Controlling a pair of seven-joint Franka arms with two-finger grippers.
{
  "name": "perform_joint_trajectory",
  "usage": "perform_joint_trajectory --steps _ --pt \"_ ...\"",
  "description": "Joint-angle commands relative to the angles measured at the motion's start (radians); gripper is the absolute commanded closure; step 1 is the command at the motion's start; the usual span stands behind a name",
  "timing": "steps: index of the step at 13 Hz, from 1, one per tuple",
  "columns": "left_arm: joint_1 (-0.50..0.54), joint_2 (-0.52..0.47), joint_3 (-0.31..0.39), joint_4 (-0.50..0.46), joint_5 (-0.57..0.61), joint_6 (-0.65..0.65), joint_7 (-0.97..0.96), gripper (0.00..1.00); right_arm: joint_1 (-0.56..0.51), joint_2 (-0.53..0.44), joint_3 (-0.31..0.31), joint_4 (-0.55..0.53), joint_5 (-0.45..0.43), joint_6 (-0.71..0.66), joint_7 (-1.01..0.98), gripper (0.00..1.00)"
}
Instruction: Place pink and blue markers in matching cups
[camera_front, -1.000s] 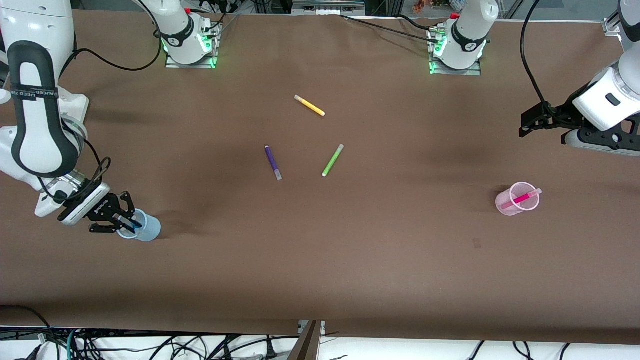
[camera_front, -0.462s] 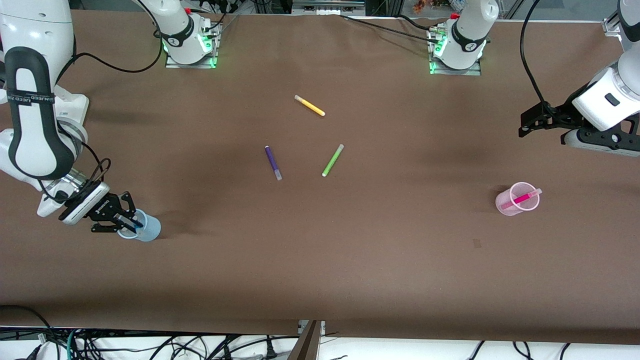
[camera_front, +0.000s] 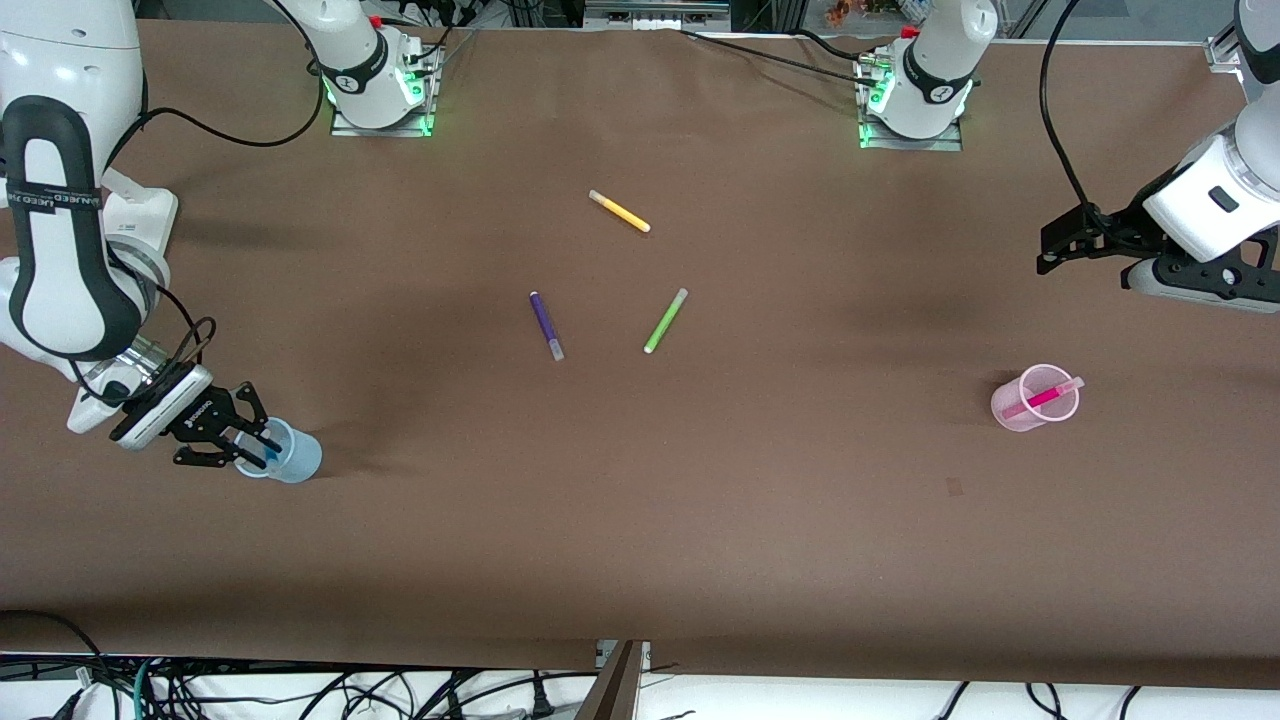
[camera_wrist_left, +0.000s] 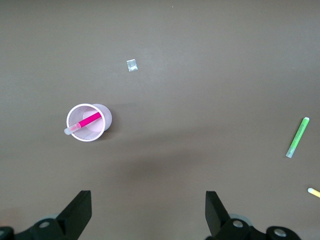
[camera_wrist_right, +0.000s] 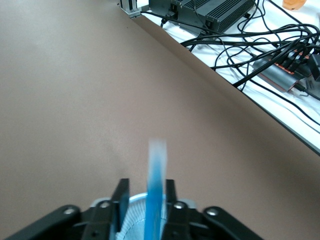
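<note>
The pale blue cup (camera_front: 298, 457) stands near the right arm's end of the table. My right gripper (camera_front: 240, 440) is at its rim, and the blue marker (camera_front: 264, 447) stands in the cup between the fingers. In the right wrist view the blue marker (camera_wrist_right: 156, 190) rises from the blue cup (camera_wrist_right: 134, 216) with a gap beside it; my right gripper (camera_wrist_right: 145, 200) is open. The pink cup (camera_front: 1012, 410) holds the pink marker (camera_front: 1045, 397); both show in the left wrist view, the pink cup (camera_wrist_left: 104, 125) and the pink marker (camera_wrist_left: 85, 122). My left gripper (camera_front: 1058, 243), seen too in its own view (camera_wrist_left: 147, 210), waits open and empty in the air.
A purple marker (camera_front: 546, 325), a lime green marker (camera_front: 665, 320) and a yellow marker (camera_front: 619, 211) lie mid-table. The green marker (camera_wrist_left: 297, 137) shows in the left wrist view too. A small tape patch (camera_front: 954, 487) lies nearer the camera than the pink cup. Cables (camera_wrist_right: 240, 45) lie off the table edge.
My right gripper has drawn back slightly from the blue cup toward the right arm's end of the table. The blue marker stays in the cup. The left arm has not moved.
</note>
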Motion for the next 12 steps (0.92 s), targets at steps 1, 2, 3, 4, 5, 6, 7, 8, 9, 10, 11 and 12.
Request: perform_joint_trajectory --steps 1,2,3,4,5,6,7,8,9,10,11,12 --pt "0.004 -0.025 -0.003 -0.027 -0.007 0.01 0.02 0.0 -0.015 0.011 0.012 0.028 0.042 -0.014 -0.03 0.04" --pt "0.004 -0.026 -0.003 -0.027 -0.007 0.01 0.02 0.0 -0.015 0.011 0.011 0.028 0.042 -0.014 -0.03 0.01" --pt "0.004 -0.025 -0.003 -0.027 -0.007 0.01 0.02 0.0 -0.015 0.009 0.011 0.031 0.042 -0.014 -0.027 0.01" --pt "0.004 -0.025 -0.003 -0.025 -0.007 0.01 0.02 0.0 -0.014 0.009 0.011 0.052 0.042 -0.014 -0.016 0.01" --pt "0.004 -0.025 -0.003 -0.027 -0.007 0.01 0.02 0.0 -0.012 0.009 0.011 0.075 0.034 -0.014 0.0 0.01" --pt "0.004 -0.025 -0.003 -0.027 -0.007 0.01 0.02 0.0 -0.009 0.009 0.011 0.088 0.025 -0.012 0.037 0.01" --pt "0.004 -0.025 -0.003 -0.025 -0.007 0.01 0.02 0.0 -0.005 0.009 0.011 0.098 0.018 -0.012 0.088 0.01" --pt "0.004 -0.025 -0.003 -0.027 -0.007 0.01 0.02 0.0 -0.002 0.008 0.012 0.109 -0.01 -0.012 0.153 0.01" --pt "0.004 -0.025 -0.003 -0.027 -0.007 0.01 0.02 0.0 0.0 0.008 0.014 0.13 -0.06 -0.014 0.242 0.01" --pt "0.004 -0.025 -0.003 -0.027 -0.007 0.01 0.02 0.0 0.008 0.008 0.015 0.152 -0.123 -0.014 0.355 0.01" --pt "0.004 -0.025 -0.003 -0.027 -0.009 0.01 0.02 0.0 0.024 0.008 0.017 0.172 -0.18 -0.014 0.47 0.01" --pt "0.004 -0.025 -0.003 -0.027 -0.007 0.01 0.02 0.0 0.046 0.008 0.017 0.186 -0.235 -0.012 0.596 0.01"
